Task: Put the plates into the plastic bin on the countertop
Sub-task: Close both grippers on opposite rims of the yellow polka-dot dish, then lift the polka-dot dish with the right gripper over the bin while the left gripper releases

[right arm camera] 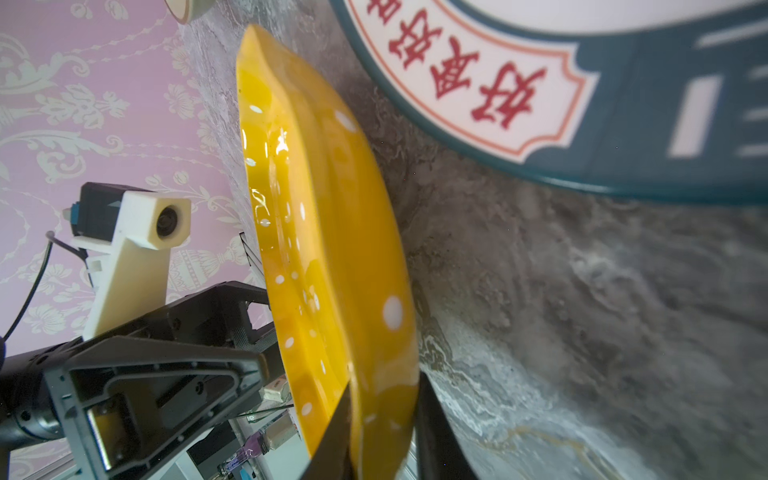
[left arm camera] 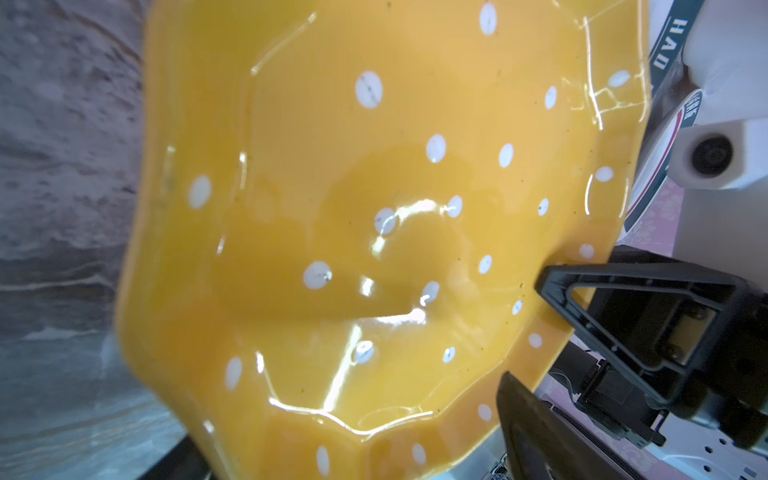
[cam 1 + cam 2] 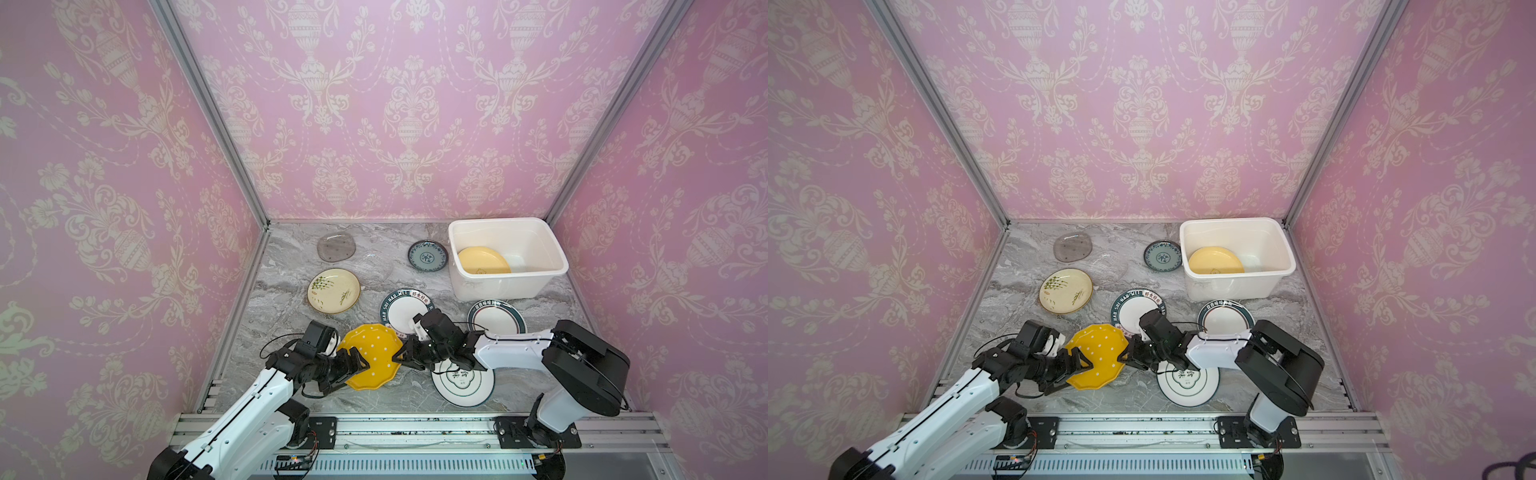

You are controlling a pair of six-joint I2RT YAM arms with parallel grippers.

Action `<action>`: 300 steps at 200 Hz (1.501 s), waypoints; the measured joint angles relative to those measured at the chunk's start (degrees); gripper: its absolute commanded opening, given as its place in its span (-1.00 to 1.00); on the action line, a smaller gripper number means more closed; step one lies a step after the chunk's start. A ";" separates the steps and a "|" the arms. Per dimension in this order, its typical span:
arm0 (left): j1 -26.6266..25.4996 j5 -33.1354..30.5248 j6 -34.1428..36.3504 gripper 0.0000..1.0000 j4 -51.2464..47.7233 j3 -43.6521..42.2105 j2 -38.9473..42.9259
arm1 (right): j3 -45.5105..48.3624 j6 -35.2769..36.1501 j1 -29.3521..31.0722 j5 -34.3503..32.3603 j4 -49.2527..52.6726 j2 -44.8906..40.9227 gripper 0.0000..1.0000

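A yellow dotted scalloped plate (image 3: 372, 357) (image 3: 1100, 353) (image 2: 374, 208) (image 1: 324, 208) hangs tilted above the countertop (image 3: 291, 257) near the front. My right gripper (image 3: 397, 360) (image 3: 1122, 357) (image 1: 384, 395) is shut on its right rim, one finger on each face. My left gripper (image 3: 353, 370) (image 3: 1077, 370) stands open around the opposite edge without pinching it. The plastic bin (image 3: 498, 286) at the back right holds a pale yellow plate (image 3: 482, 261). Three white dark-rimmed plates (image 3: 401, 309) (image 3: 498, 318) (image 3: 461, 386) lie under and beside my right arm.
A cream sprig plate (image 3: 333, 290), a smoky glass plate (image 3: 336, 246), a clear glass plate (image 3: 376, 268) and a blue-patterned plate (image 3: 427, 256) lie further back. Pink walls close the left, right and rear. An aluminium rail (image 3: 415, 424) runs along the front.
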State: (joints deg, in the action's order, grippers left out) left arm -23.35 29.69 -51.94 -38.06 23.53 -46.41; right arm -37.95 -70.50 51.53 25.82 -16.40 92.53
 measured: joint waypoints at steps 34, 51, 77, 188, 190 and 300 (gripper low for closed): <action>0.00 0.04 -0.02 0.81 -1.14 1.57 1.64 | -0.02 0.66 0.00 -1.53 3.61 -3.08 -0.90; 0.00 0.00 -0.02 0.81 -1.75 3.08 2.58 | -0.28 1.99 0.00 -3.10 7.80 -6.62 -0.91; 0.00 -0.61 0.07 0.83 -2.93 6.78 4.07 | -3.08 5.90 -0.02 -6.29 18.71 -13.22 -0.97; 0.00 -8.31 6.82 0.85 -10.40 34.12 -0.63 | -24.44 23.23 -17.73 -12.33 57.42 -32.11 -1.00; 0.00 -8.28 6.97 0.85 -10.47 34.49 -0.79 | -25.00 23.52 -18.25 -12.22 57.99 -32.17 -1.00; -0.02 -7.89 13.44 0.84 -15.63 47.12 -11.02 | -43.91 34.58 -43.30 -1.95 68.46 -23.71 -1.00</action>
State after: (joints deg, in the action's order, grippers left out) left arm -23.38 21.80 -38.50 -53.69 70.65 -57.43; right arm -81.87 -35.92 8.23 23.88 52.05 68.82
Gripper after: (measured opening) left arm 0.921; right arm 0.195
